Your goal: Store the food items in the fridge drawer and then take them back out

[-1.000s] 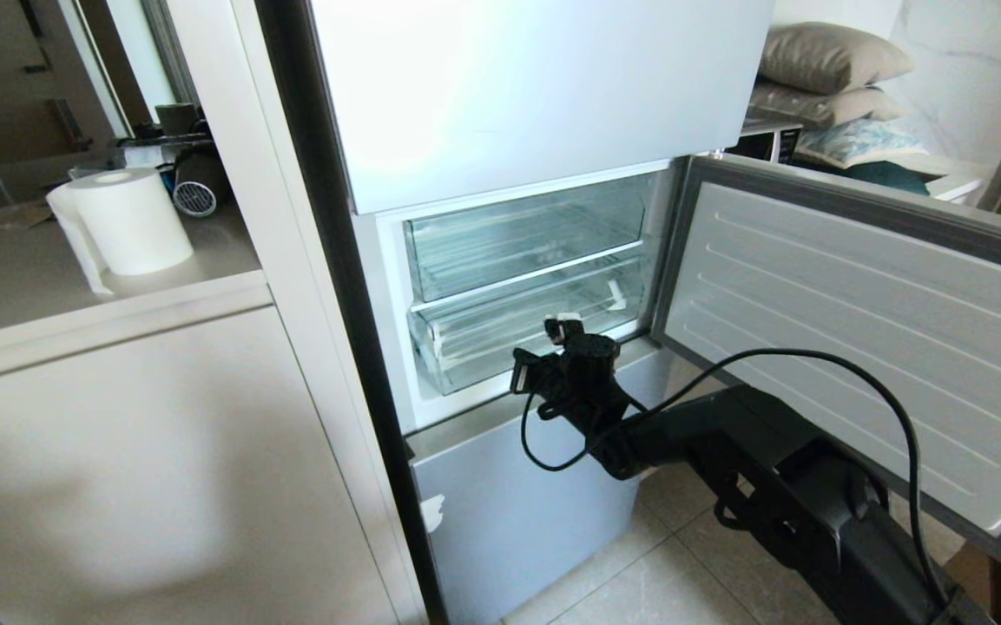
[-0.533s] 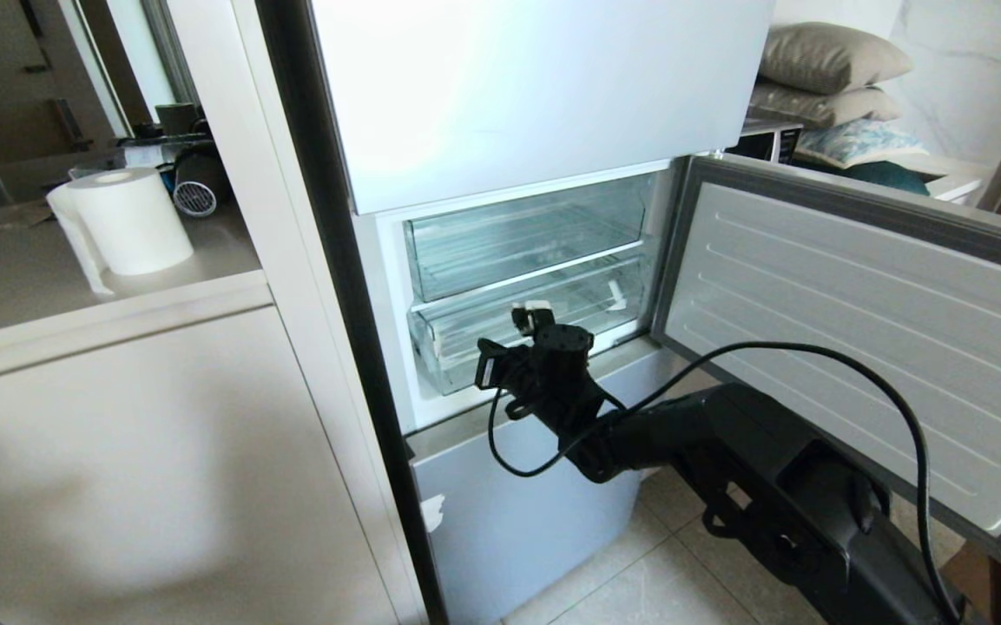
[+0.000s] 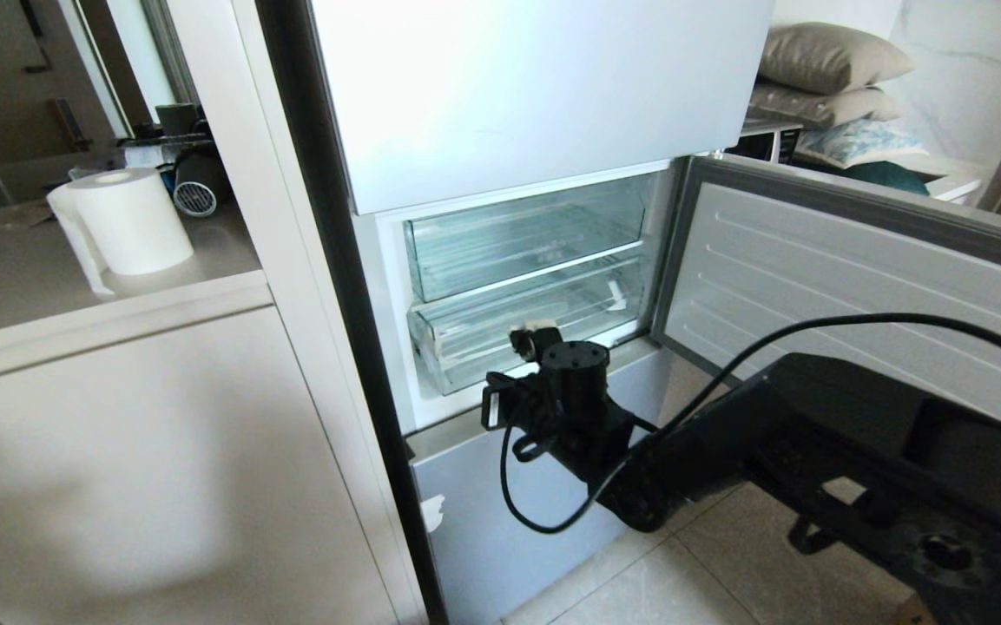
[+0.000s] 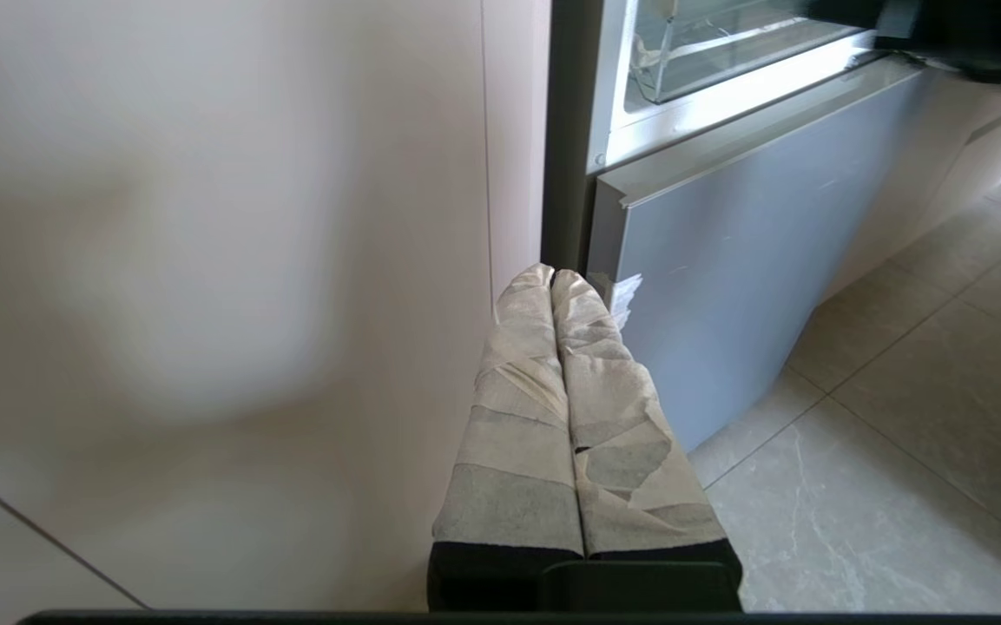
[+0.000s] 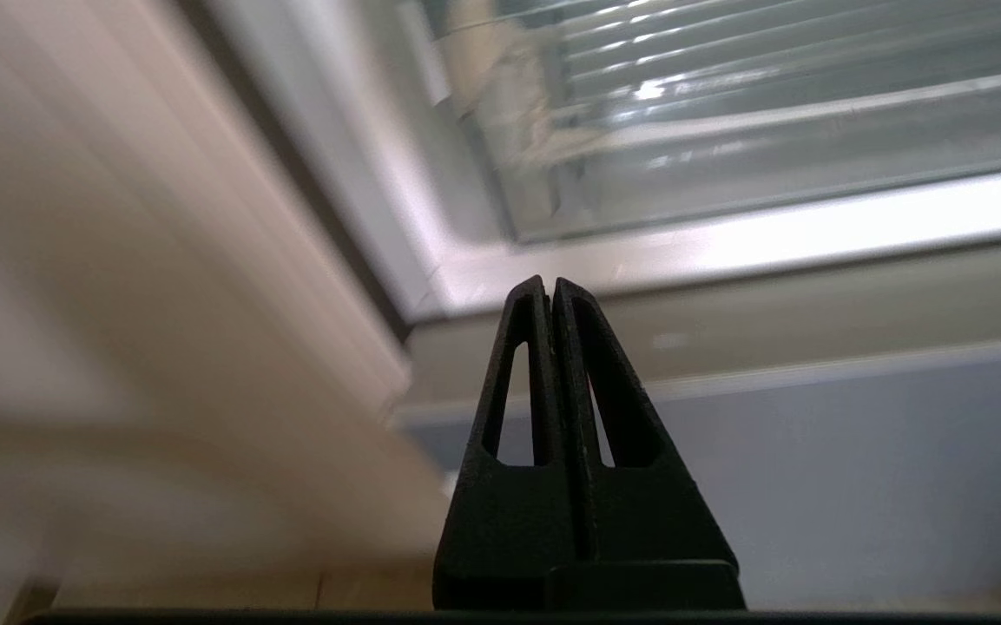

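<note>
The fridge [image 3: 535,87] stands with its middle door [image 3: 856,330] swung open to the right. Inside are two empty clear bins; the lower, wider one is the fridge drawer [image 3: 483,343], pushed in. No food items are in view. My right gripper [image 3: 531,335] is shut and empty, its tips out in front of the fridge, short of the drawer, towards the opening's lower left corner. In the right wrist view the shut gripper [image 5: 549,282] points up at the drawer [image 5: 726,156] and the white frame below it. My left gripper [image 4: 552,276] is shut and empty, parked low beside the fridge's bottom front [image 4: 726,260].
A beige cabinet [image 3: 144,451] with a counter flanks the fridge on the left, bearing a paper roll [image 3: 131,221] and small appliances. The open door blocks the right side. Pillows [image 3: 830,61] lie behind it. Tiled floor [image 3: 691,573] lies below the arm.
My right gripper has moved left and drawn back from the drawer, staying shut. The right forearm has swung up and closer to the head camera. The drawer has not moved.
</note>
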`<state>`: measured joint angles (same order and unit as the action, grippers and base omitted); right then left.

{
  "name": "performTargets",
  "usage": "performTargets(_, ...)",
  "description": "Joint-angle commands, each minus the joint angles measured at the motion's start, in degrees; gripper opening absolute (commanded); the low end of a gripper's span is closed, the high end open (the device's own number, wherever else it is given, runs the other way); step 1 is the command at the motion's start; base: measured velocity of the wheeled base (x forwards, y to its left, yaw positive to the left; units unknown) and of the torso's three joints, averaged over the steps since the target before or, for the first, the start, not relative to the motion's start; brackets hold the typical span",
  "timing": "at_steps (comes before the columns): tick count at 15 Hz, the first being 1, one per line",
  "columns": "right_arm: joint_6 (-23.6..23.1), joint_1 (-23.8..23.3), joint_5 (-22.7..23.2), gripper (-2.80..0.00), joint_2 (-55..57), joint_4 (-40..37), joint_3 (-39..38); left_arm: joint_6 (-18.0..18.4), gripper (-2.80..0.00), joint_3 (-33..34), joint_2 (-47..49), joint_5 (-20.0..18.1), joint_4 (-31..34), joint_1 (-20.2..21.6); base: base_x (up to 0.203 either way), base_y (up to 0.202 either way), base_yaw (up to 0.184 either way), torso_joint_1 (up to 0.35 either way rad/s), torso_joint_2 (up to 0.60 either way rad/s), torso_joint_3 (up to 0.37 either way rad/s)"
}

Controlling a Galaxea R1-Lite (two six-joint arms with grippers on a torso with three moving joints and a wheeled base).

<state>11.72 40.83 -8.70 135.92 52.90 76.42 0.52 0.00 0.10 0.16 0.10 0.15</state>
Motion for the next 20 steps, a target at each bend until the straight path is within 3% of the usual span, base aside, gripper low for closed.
performTargets(1, -0.4, 1.4, -0.2, -2.80, -19.2, 4.5, -18.5, -0.1, -2.80, 0.0, 0.0, 0.0, 0.0, 0.0, 0.000, 0.000, 0.000, 0.000, 0.00, 0.000)
performTargets(6, -1.4, 2.3, -1.2, -2.80, -52.3, 7.8, -40.4, 0.0, -2.80, 0.0, 0.0, 0.0, 0.0, 0.0, 0.000, 0.000, 0.000, 0.000, 0.00, 0.000)
performTargets(9, -1.9, 2.4, -5.7, -2.80, -71.0, 1.9, -47.9, 0.0, -2.80, 0.0, 0.0, 0.0, 0.0, 0.0, 0.000, 0.000, 0.000, 0.000, 0.00, 0.000)
performTargets(12, -2.3, 1.1, -13.4, -2.80, -91.7, -10.9, -53.1, 0.0, -2.80, 0.0, 0.0, 0.0, 0.0, 0.0, 0.000, 0.000, 0.000, 0.000, 0.00, 0.000)
performTargets(14, -2.6, -6.5, -16.1, -2.80, -104.1, -22.9, -56.5, 0.0, -2.80, 0.0, 0.0, 0.0, 0.0, 0.0, 0.000, 0.000, 0.000, 0.000, 0.00, 0.000)
performTargets(16, -3.0, -20.9, -16.9, -2.80, -110.4, -29.9, -60.0, 0.0, -2.80, 0.0, 0.0, 0.0, 0.0, 0.0, 0.000, 0.000, 0.000, 0.000, 0.00, 0.000)
performTargets(18, -4.1, -33.5, -13.8, -2.80, -113.2, -33.6, -63.5, 0.0, -2.80, 0.0, 0.1, 0.0, 0.0, 0.0, 0.000, 0.000, 0.000, 0.000, 0.00, 0.000)
performTargets(20, -6.2, -41.4, -10.6, -2.80, -117.5, -35.8, -64.2, 0.0, -2.80, 0.0, 0.0, 0.0, 0.0, 0.0, 0.000, 0.000, 0.000, 0.000, 0.00, 0.000)
